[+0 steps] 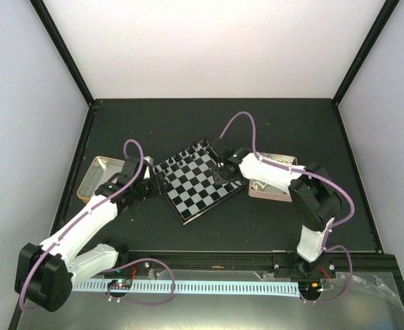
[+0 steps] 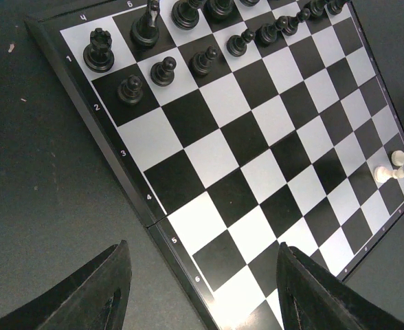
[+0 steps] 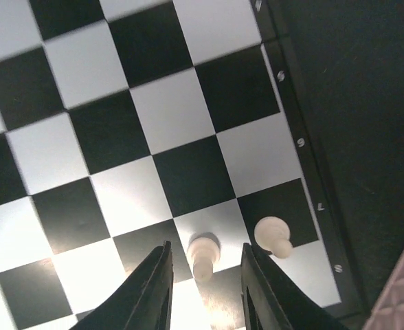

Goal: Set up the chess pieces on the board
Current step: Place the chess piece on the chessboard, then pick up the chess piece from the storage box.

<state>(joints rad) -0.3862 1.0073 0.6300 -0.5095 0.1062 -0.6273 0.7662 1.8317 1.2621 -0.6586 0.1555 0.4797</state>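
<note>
Right fingers (image 3: 152, 292) astride pawn (image 3: 203, 258), another pawn (image 3: 273, 236) beside

A matte black bench (image 1: 257, 220) fills the middle of the overhead view, boxed in by a bright white back panel (image 1: 216, 48) at the top and pale lilac-grey side walls (image 1: 16, 103) left and right. Black frame struts (image 1: 61, 48) mark both upper corners. A white slotted strip (image 1: 216, 285) runs along the lower edge above a reflective metal surface (image 1: 222, 316). The light is soft and even.
</note>
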